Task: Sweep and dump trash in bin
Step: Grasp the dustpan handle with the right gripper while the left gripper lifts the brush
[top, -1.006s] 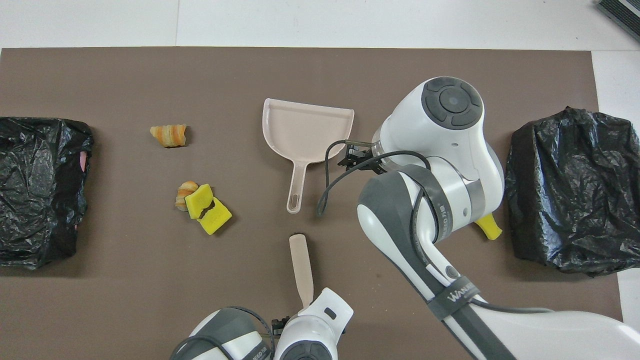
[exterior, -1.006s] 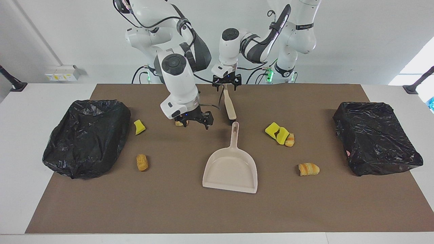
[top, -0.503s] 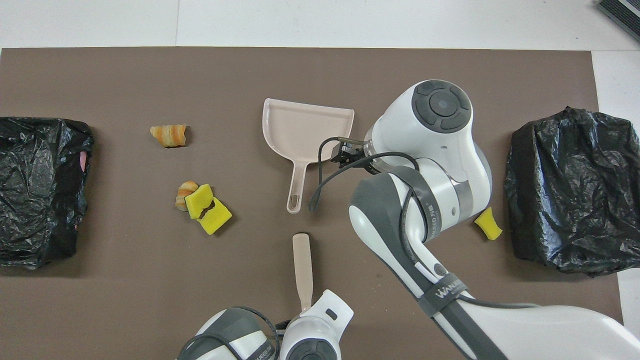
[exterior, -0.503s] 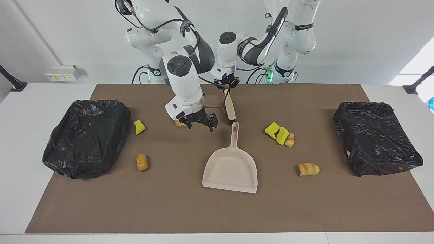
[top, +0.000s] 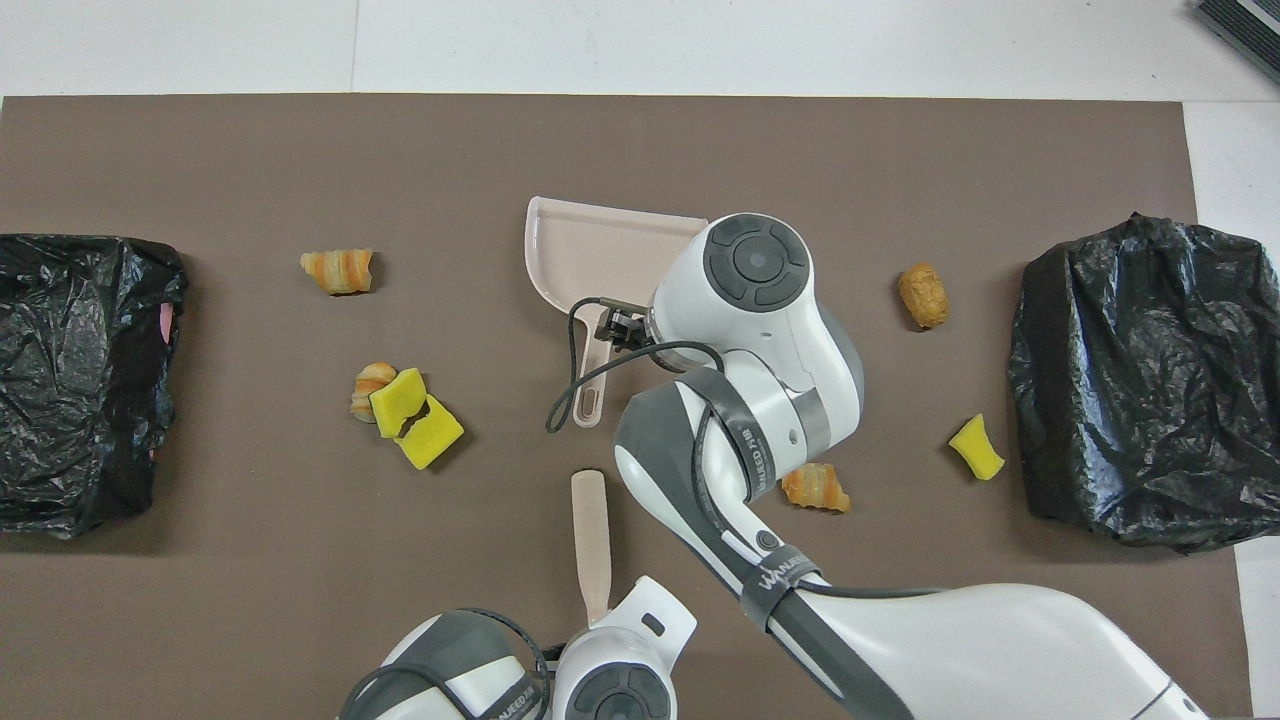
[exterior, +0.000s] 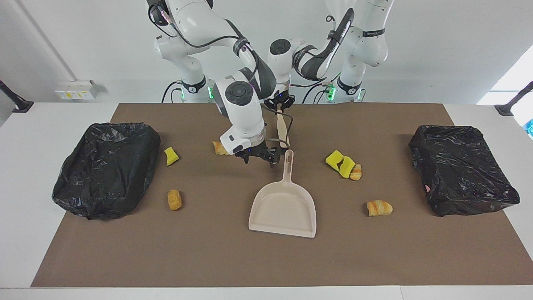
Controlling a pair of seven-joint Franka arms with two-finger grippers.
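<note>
Seen from the facing camera, a brown mat (exterior: 125,258) is covering the table. At the frame's left edge a bag-lined bin (exterior: 106,166), crinkled glossy black plastic, is sitting. Just beside it the trash is beginning: a yellow sponge wedge (exterior: 170,156) and, lower down, a golden bread nugget (exterior: 175,200). A croissant piece (exterior: 218,148) is lying left of centre. These scraps are looking light, soft and springy or flaky. They are likely to tumble or squash if pinched, so they are better pushed than grasped. At centre the right gripper (exterior: 258,157) is hovering with its fingers spread and empty beside the handle of a beige dustpan (exterior: 283,208). The dustpan is stiff, smooth plastic, best taken by that handle. Above it, at upper centre, the left gripper (exterior: 278,103) is clamping the end of the beige brush (exterior: 283,131). Right of centre two sponge chunks (exterior: 341,163) are touching a bread bit (exterior: 356,171). Lower right of these a ridged croissant (exterior: 379,207) is lying. At the right edge a second bin (exterior: 462,168) is waiting.
</note>
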